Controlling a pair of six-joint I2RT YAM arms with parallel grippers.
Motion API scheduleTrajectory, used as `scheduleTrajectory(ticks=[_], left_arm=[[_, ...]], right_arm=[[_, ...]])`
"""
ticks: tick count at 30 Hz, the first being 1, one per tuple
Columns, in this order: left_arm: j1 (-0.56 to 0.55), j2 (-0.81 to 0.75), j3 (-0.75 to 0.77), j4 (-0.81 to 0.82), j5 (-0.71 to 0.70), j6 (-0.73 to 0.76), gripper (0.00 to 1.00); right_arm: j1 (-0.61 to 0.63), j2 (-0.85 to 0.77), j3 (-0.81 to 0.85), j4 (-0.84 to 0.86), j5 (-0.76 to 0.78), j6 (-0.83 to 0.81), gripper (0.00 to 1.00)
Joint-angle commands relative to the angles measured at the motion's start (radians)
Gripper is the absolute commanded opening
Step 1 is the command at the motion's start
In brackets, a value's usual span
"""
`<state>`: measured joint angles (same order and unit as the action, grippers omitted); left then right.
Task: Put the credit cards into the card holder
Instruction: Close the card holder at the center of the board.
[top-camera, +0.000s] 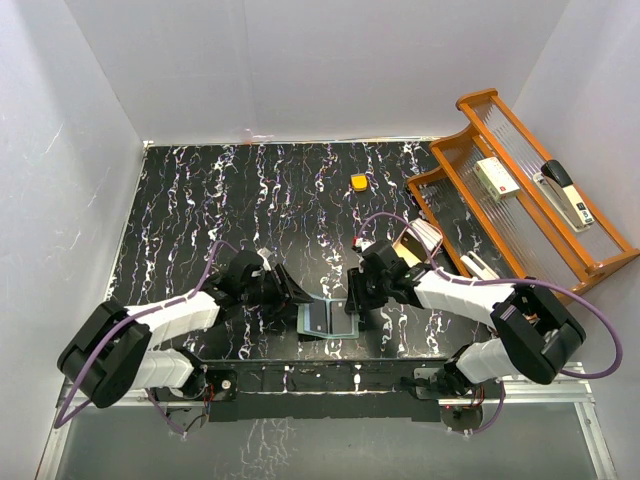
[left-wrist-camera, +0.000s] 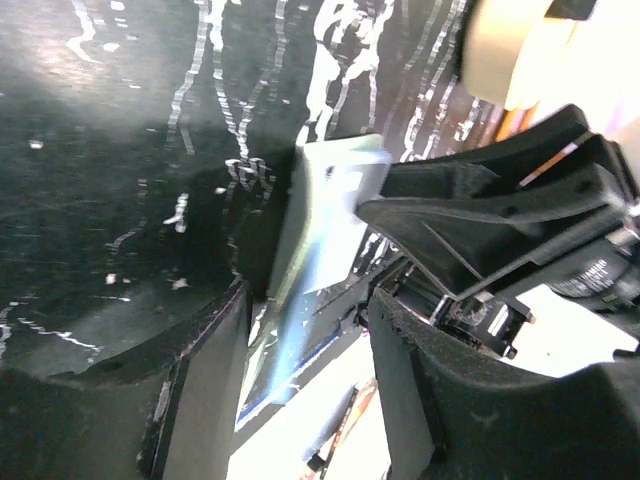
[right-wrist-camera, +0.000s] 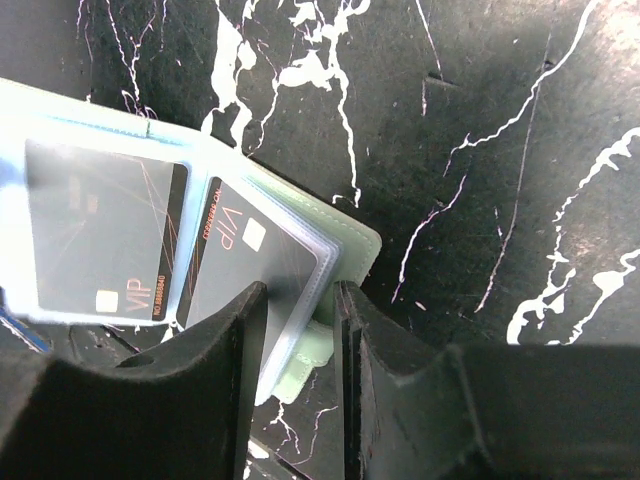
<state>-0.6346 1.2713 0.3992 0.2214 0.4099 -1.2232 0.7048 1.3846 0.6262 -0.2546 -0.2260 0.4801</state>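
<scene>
left arm: i see it stretched low from the near-left corner toward the middle of the worktop (top-camera: 200, 200), wrist turned inward.
left gripper (left-wrist-camera: 310, 300): jaws apart – a tilted flap of the card holder (top-camera: 325, 320) stands between them, closer to one finger, not clamped.
right arm: folded in from the near-right corner, elbow back, wrist angled down and leftward.
right gripper (right-wrist-camera: 298, 310): jaws narrow, straddling the holder's green corner – i cannot tell whether they pinch it.
card holder: open, at the middle of the worktop's near edge, between both grippers.
credit cards (right-wrist-camera: 100, 230): two dark ones sit in its clear pockets.
</scene>
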Motion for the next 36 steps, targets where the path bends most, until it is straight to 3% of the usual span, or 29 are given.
scheduleTrajectory(ticks=[1,4,9,14,23,36], left_arm=[[-0.014,-0.057,0.024,0.039,0.03,-0.006,0.47],[-0.017,-0.061,0.011,0.057,0.031,-0.015,0.42],[-0.019,-0.075,0.007,0.025,0.014,-0.008,0.15],[-0.019,-0.091,0.049,-0.118,-0.03,0.067,0.0],[0.016,-0.117,0.094,-0.277,-0.076,0.177,0.0],[0.176,-0.096,0.119,-0.392,0.016,0.34,0.0]], right_arm=[[0.009,-0.027,-0.027,0.062,0.003,0.056,0.31],[0.008,-0.033,-0.029,0.061,0.011,0.055,0.31],[0.009,-0.044,-0.034,0.067,0.0,0.053,0.31],[0.01,-0.045,0.015,0.043,-0.023,-0.02,0.33],[0.009,-0.076,0.145,-0.019,-0.044,-0.277,0.38],[0.015,-0.048,0.219,-0.103,-0.168,-0.715,0.4]])
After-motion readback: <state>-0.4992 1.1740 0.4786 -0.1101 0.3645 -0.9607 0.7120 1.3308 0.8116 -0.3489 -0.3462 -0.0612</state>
